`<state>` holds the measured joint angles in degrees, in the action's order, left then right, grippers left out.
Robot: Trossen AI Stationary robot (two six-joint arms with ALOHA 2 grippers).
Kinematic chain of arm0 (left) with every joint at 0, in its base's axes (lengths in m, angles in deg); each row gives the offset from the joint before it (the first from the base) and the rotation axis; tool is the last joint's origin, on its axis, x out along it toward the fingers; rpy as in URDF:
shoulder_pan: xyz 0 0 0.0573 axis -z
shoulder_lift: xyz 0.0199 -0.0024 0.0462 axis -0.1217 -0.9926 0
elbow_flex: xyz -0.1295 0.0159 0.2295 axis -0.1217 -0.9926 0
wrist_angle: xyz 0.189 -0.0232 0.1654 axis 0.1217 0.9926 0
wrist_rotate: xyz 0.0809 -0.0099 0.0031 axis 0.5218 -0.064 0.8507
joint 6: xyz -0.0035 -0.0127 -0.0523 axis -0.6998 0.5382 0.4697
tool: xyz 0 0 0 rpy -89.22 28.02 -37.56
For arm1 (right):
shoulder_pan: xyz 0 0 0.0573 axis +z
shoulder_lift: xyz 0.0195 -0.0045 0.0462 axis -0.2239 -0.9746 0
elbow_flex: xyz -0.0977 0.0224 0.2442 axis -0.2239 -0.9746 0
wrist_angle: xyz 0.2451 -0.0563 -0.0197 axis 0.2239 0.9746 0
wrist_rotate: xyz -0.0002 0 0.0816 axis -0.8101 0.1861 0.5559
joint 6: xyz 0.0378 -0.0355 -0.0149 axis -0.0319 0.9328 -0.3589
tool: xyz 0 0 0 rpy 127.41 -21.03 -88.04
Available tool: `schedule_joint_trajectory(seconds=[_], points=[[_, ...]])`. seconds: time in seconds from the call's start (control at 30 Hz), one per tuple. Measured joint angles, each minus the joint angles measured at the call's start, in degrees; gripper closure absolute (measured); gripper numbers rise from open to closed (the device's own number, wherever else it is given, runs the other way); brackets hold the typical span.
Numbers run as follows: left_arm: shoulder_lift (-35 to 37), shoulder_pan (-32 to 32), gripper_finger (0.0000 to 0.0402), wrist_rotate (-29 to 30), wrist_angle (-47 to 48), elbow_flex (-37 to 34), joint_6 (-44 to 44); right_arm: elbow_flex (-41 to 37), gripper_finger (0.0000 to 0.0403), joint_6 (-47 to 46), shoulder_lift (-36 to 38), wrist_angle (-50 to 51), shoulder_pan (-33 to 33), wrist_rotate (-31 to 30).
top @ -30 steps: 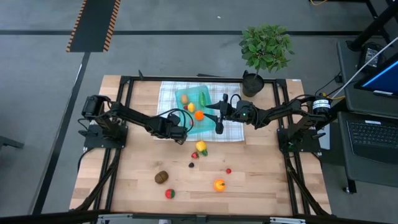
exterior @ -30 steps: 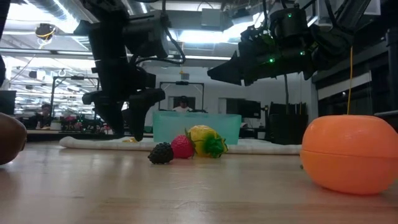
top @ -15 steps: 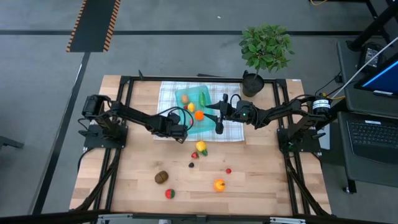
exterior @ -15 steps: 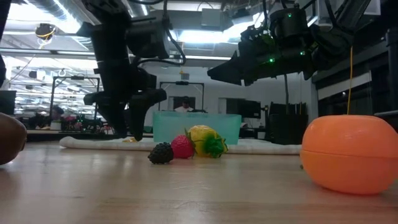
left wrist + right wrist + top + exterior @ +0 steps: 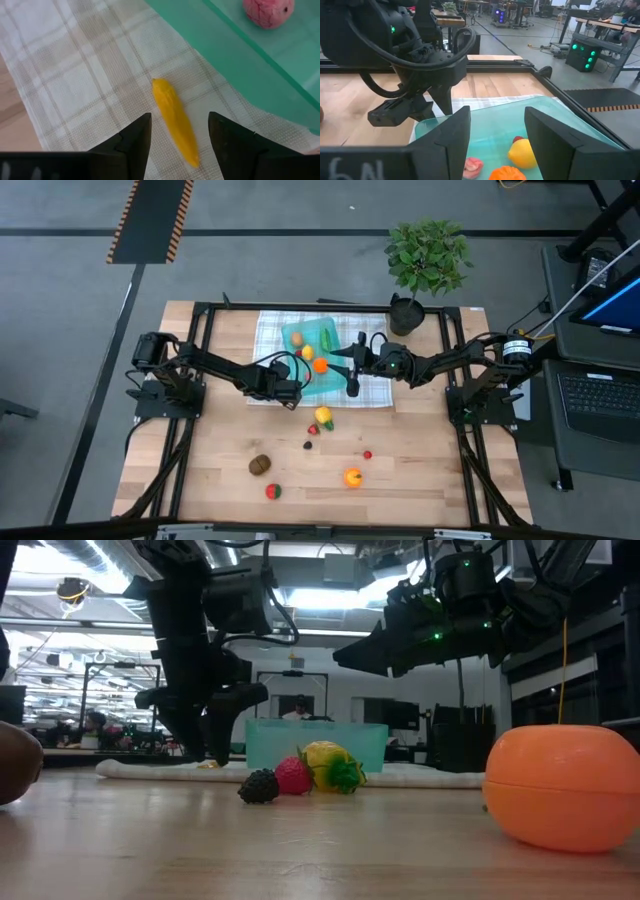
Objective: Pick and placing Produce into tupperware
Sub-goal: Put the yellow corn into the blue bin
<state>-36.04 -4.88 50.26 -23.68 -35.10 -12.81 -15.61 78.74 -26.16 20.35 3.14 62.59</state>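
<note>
**Left hand straddles a yellow piece beside the tub**

Nearest the desk's (image 5: 200, 480) front edge, well short of the tub (image 5: 325, 380), lie an orange (image 5: 352, 477), a red-green piece (image 5: 272, 491) and a kiwi (image 5: 260, 464). Closer to the tub sit a red berry (image 5: 367, 454), a dark berry (image 5: 308, 445) and a yellow-green piece (image 5: 323, 416).

Just beside the tub's left wall, the left hand (image 5: 176, 131) hangs low over the cloth (image 5: 75, 75), fingers apart on either side of a slim yellow piece (image 5: 175, 120), not yet touching it. The piece lies slantwise between them, so closing could pinch one end and let it swivel or slide out; the cloth could bunch under the fingertips, and the tub wall sits close.

The right hand (image 5: 492, 131) hovers over the tub, fingers apart, holding nothing. Inside lie an orange piece (image 5: 505, 173), a yellow fruit (image 5: 522, 152) and a pink piece (image 5: 472, 167). A plant (image 5: 428, 255) stands beyond the tub.
</note>
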Motion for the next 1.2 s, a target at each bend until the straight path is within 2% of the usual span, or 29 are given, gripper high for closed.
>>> schedule_joint_trajectory(seconds=[1.2], points=[[-2.6,0.0,0.0226,1.5,-1.7,-0.1,-1.6,0.0,0.0214,-0.1,0.0,0.0,0.1,0.0]])
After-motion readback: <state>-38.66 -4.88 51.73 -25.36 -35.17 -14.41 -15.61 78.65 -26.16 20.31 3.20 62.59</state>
